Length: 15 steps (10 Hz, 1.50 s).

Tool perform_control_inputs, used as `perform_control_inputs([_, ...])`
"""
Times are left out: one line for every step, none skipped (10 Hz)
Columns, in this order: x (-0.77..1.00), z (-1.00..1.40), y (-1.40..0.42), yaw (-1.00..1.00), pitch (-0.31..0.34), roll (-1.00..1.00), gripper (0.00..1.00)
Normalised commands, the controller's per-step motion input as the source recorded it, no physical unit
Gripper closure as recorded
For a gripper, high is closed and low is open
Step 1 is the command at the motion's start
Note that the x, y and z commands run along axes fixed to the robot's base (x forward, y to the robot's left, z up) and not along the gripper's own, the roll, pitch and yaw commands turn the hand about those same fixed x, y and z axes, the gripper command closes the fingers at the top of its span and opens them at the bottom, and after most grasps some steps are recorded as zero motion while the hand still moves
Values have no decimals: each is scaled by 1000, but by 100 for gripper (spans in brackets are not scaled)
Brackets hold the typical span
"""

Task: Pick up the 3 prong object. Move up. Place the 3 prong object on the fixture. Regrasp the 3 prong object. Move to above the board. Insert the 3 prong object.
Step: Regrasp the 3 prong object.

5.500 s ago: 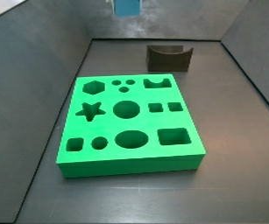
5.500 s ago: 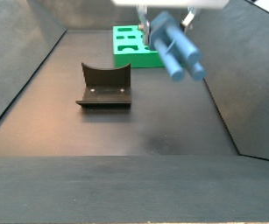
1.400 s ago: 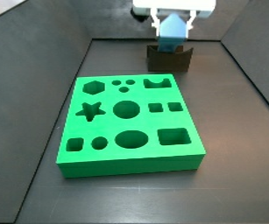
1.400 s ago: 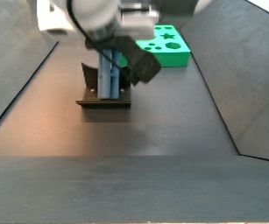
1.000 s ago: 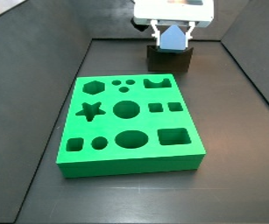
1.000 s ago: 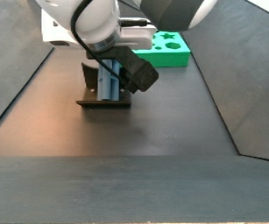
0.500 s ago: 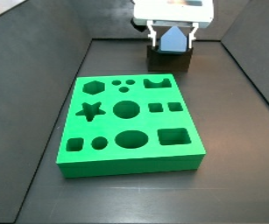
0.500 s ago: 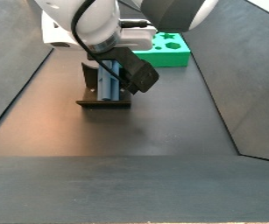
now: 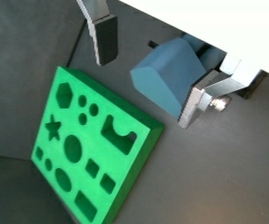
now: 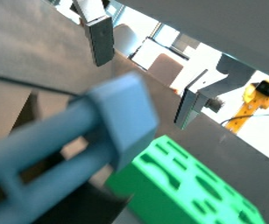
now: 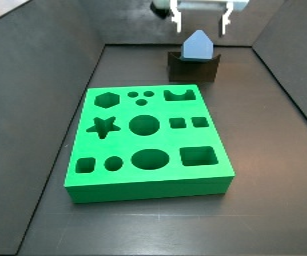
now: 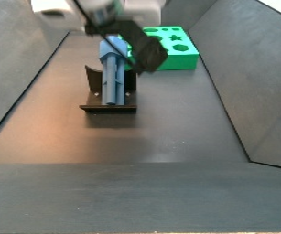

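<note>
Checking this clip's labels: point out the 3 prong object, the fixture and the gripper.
3 prong object (image 11: 197, 44): a side view, on its pointed upper body.
fixture (image 11: 193, 70): a side view, on its dark front face.
gripper (image 11: 200, 13): a side view, midway between the fingertips, above the piece, open.

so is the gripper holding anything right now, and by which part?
Nothing is held. The gripper is open above the fixture; in a wrist view its fingers stand clear of the 3 prong object, which sits on the fixture.

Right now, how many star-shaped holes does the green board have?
1. The star hole is near one long edge of the board, beside the large round hole. The gripper hovers above the fixture.
</note>
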Motion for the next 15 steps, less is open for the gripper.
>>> perform_control_inputs([-39, 890, 6, 54, 27, 1, 0])
perform_control_inputs([-29, 563, 10, 38, 53, 11, 0])
perform_control_inputs([-25, 430, 11, 28, 65, 13, 0])
perform_control_inputs([145, 927, -614, 22, 65, 1000, 0])
perform_control_inputs([143, 765, -599, 20, 66, 1000, 0])
perform_control_inputs([71, 541, -411, 20, 62, 1000, 0])
perform_control_inputs([35, 404, -273, 19, 61, 1000, 0])
perform_control_inputs([5, 134, -108, 18, 58, 1000, 0])
perform_control_inputs([10, 49, -80, 17, 58, 1000, 0])
perform_control_inputs([-3, 58, -46, 17, 58, 1000, 0])
perform_control_inputs([-6, 53, -40, 17, 56, 1000, 0])
perform_control_inputs([-6, 17, -32, 17, 54, 1000, 0])
perform_control_inputs([-7, 10, -26, 17, 52, 1000, 0])
perform_control_inputs([-4, 12, -21, 18, 49, 1000, 0])
perform_control_inputs([-4, 14, -17, 18, 48, 1000, 0])
